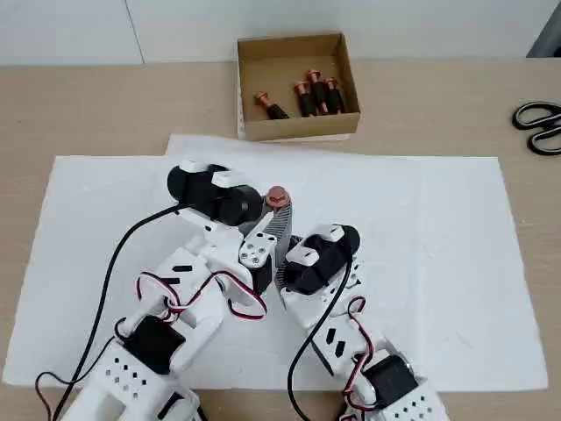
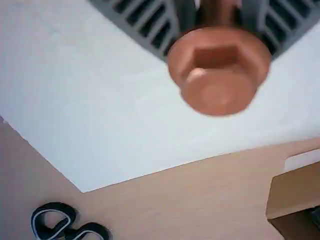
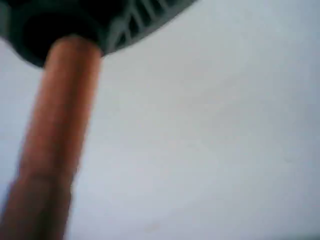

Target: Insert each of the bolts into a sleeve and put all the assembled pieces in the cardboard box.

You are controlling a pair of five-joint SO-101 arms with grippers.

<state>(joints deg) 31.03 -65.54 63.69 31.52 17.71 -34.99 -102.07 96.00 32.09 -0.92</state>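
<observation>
A copper bolt (image 1: 276,195) stands over the middle of the white sheet where the two arms meet. My left gripper (image 2: 217,12) is shut on it just behind its hexagon head (image 2: 217,70), with grey ribbed fingers (image 2: 145,20) on either side. The bolt's shaft (image 3: 60,135) runs into a black sleeve (image 3: 30,27), and my right gripper (image 3: 65,25) is shut on that sleeve. From above the sleeve is hidden between the grippers. The cardboard box (image 1: 298,127) stands at the back with several assembled pieces (image 1: 308,96) lying in it.
A large white paper sheet (image 1: 421,246) covers the wooden table (image 1: 88,105). Black-handled scissors (image 1: 539,127) lie at the table's far right edge, well off the sheet. Both arms' cables (image 1: 114,263) trail toward the front.
</observation>
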